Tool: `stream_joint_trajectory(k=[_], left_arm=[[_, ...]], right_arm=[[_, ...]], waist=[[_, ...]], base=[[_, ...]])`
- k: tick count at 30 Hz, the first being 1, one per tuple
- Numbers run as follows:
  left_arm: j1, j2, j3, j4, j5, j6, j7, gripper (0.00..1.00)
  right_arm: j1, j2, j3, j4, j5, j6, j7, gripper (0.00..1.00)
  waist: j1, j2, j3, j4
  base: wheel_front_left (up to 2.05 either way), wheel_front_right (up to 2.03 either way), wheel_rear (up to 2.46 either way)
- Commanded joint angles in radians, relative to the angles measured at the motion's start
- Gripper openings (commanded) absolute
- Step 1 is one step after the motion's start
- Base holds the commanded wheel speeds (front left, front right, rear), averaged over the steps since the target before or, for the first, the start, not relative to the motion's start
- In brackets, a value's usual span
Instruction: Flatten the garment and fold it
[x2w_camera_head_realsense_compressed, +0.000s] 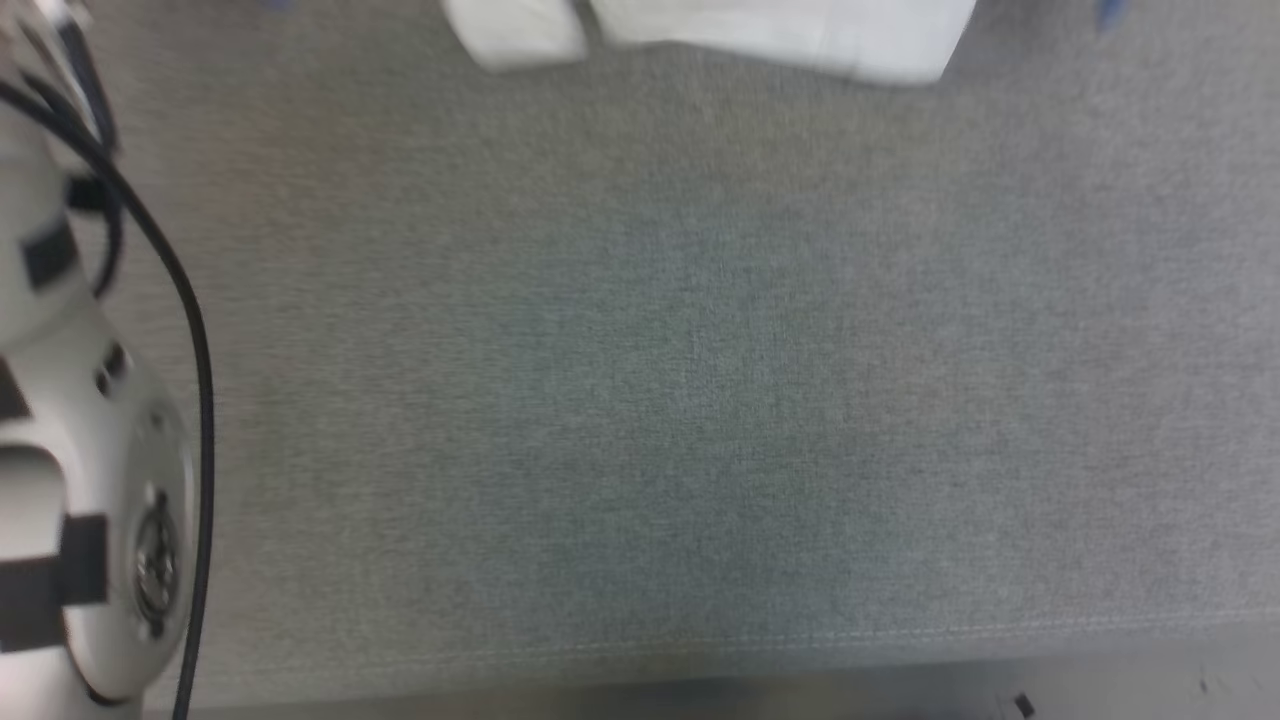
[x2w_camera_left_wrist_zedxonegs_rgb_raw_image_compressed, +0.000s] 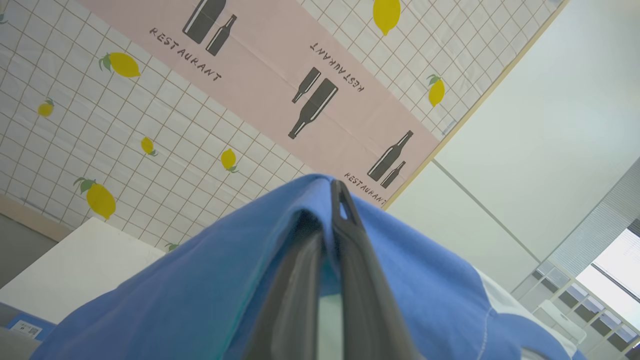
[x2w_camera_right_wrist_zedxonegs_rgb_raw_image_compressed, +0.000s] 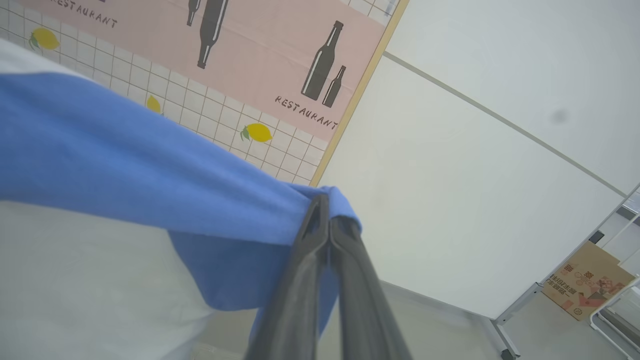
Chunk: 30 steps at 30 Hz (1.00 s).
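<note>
Shirt (x2w_camera_left_wrist_zedxonegs_rgb_raw_image_compressed: 200, 280) hangs over the grey surface (x2w_camera_head_realsense_compressed: 640, 400), my left gripper (x2w_camera_left_wrist_zedxonegs_rgb_raw_image_compressed: 333, 199) and right gripper (x2w_camera_right_wrist_zedxonegs_rgb_raw_image_compressed: 330, 215) each pinched tight on blue sleeve cloth; looks soft, light, floppy, so I'd grab it by the shoulders.

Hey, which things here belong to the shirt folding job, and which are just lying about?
Job: T-shirt; left gripper and right gripper, each shut on its blue cloth; grey surface.
Lying about: cardboard box; lemon-patterned wall covering; white partition.

Left tool (x2w_camera_left_wrist_zedxonegs_rgb_raw_image_compressed: 336, 194), right tool (x2w_camera_right_wrist_zedxonegs_rgb_raw_image_compressed: 326, 212): tightly closed.
</note>
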Motion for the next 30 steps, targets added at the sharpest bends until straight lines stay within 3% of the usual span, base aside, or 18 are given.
stream_joint_trajectory(k=[1, 8, 13, 22, 26, 30], left_arm=[[-0.043, 0.004, 0.018, 0.01, 0.01, -0.006, -0.037, 0.0], [-0.174, -0.002, 0.04, 0.056, 0.011, -0.079, -0.175, 0.0], [-0.125, 0.002, 0.028, 0.112, 0.001, -0.124, -0.178, 0.0], [0.259, 0.053, -0.035, 0.223, 0.027, -0.218, -0.142, 0.0], [0.479, 0.076, -0.083, 0.216, 0.043, -0.253, -0.104, 0.0], [0.708, 0.076, -0.124, 0.171, 0.049, -0.255, -0.068, 0.0]], right_arm=[[-0.044, 0.0, -0.021, 0.021, -0.028, -0.002, -0.038, 0.0], [-0.212, 0.044, -0.097, 0.13, -0.15, -0.002, -0.239, 0.0], [-0.2, 0.05, -0.094, 0.218, -0.16, -0.002, -0.306, 0.0], [0.133, 0.062, 0.013, 0.343, 0.01, -0.002, -0.339, 0.0], [0.326, 0.044, 0.063, 0.322, 0.12, -0.002, -0.297, 0.0], [0.548, 0.019, 0.071, 0.241, 0.22, -0.002, -0.22, 0.0]], waist=[[-0.0002, 0.0, 0.096, -0.039], [-0.0002, 0.0, 0.125, -0.031], [-0.0002, 0.0, 0.12, -0.009], [-0.0002, 0.0, 0.019, 0.013], [-0.0002, 0.0, -0.057, 0.023], [-0.0002, 0.0, -0.137, 0.033]], base=[[0.0, 0.0, 0.0], [0.0, 0.0, 0.0], [0.0, 0.0, 0.0], [0.0, 0.0, 0.0], [0.0, 0.0, 0.0], [0.0, 0.0, 0.0]])
